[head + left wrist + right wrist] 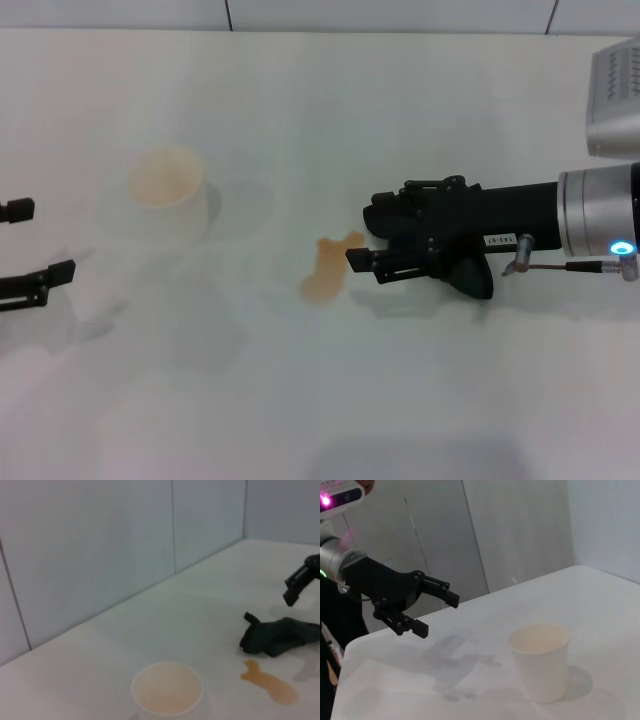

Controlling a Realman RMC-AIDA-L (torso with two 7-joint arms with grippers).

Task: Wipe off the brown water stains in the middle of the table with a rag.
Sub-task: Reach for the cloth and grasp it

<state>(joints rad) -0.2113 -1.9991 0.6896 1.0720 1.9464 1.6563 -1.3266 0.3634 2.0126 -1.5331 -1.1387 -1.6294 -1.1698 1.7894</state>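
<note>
Now right gripper (362, 238): fingers apart, over the rag (277, 636) | rag: just beside brown water stains (327, 268) on table (420, 400) | left gripper (436, 613): open, moving slowly near cup (168, 192)

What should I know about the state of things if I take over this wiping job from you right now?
Right gripper: open, low over the rag, not gripping it.
Left gripper: open, moving slowly above the table's left edge.
Brown water stains: mid-table, just beside the rag, unwiped.
Paper cup: upright, left of the stain.
Done: right gripper at the rag. Left: grip the rag, wipe the stain.
</note>
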